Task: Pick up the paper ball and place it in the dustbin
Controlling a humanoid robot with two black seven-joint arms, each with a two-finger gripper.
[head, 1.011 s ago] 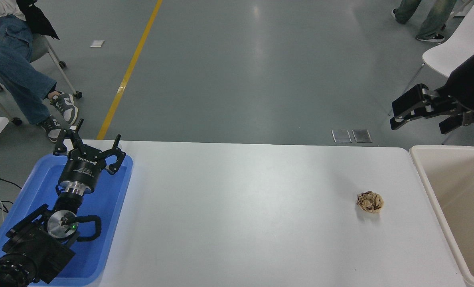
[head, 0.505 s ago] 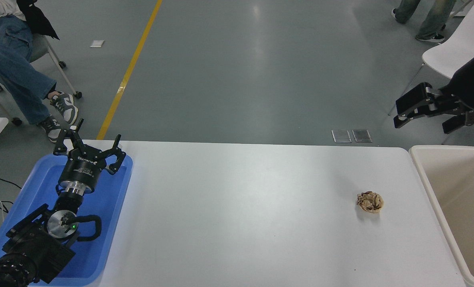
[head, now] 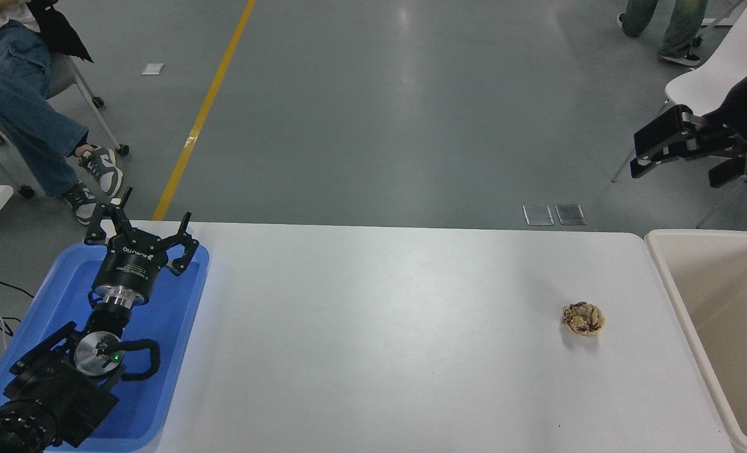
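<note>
Reach step, not yet begun: the right gripper hangs far right, fingers apart, empty. Next it must descend over the paper ball near the dustbin.

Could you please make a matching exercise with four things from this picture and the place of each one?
Things:
1. paper ball
2. dustbin
3. left gripper
4. right gripper

Places:
A. over the blue tray
B. raised beyond the table's far right corner
C. lying on the white table
D. at the table's right end

Pairs: 1-C, 2-D, 3-A, 4-B
</note>
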